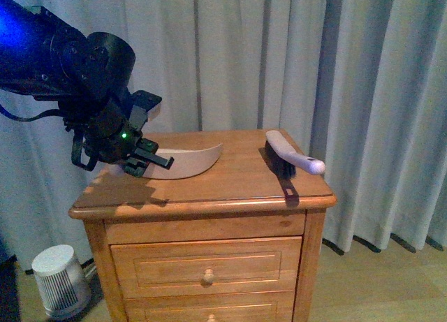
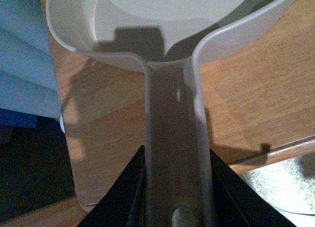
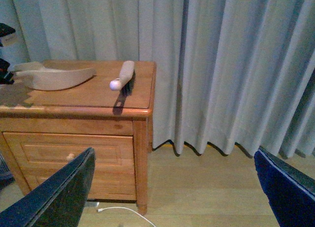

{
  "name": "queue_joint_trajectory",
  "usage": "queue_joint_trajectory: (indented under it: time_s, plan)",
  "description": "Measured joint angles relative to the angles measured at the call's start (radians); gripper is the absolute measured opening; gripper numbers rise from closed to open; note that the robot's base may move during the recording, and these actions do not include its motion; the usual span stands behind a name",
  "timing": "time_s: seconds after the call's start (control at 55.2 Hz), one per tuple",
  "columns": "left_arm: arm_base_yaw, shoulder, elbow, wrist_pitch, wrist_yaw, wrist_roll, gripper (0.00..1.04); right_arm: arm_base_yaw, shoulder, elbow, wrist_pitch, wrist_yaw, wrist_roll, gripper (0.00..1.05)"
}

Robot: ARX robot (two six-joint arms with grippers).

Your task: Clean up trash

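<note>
A wooden nightstand (image 1: 209,189) is set on a pale floor. Out in front of it, the right gripper (image 3: 172,158) is held with its jaws spread wide and nothing between them. A small white ribbed appliance (image 1: 59,276) is placed on the floor at the nightstand's left foot. On the nightstand's top, the handle of a beige dustpan (image 1: 188,160) is clamped by the left gripper (image 1: 143,160); a brush (image 1: 283,158) is laid toward the right edge. The paper wad cannot be made out in any view. Grey curtains (image 1: 279,56) are hung behind the nightstand.
</note>
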Motion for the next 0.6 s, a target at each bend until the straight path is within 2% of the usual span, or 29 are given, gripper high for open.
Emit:
queue_joint_trajectory:
  time_s: [0.29, 0.598]
  plan:
    - [0.000, 0.000, -0.010, 0.005, 0.010, -0.002, 0.30, 0.000, 0.000, 0.000, 0.000, 0.000, 0.000, 0.97]
    - [-0.004, -0.036, -0.010, 0.005, 0.076, -0.025, 0.30, 0.000, 0.000, 0.000, 0.000, 0.000, 0.000, 0.97]
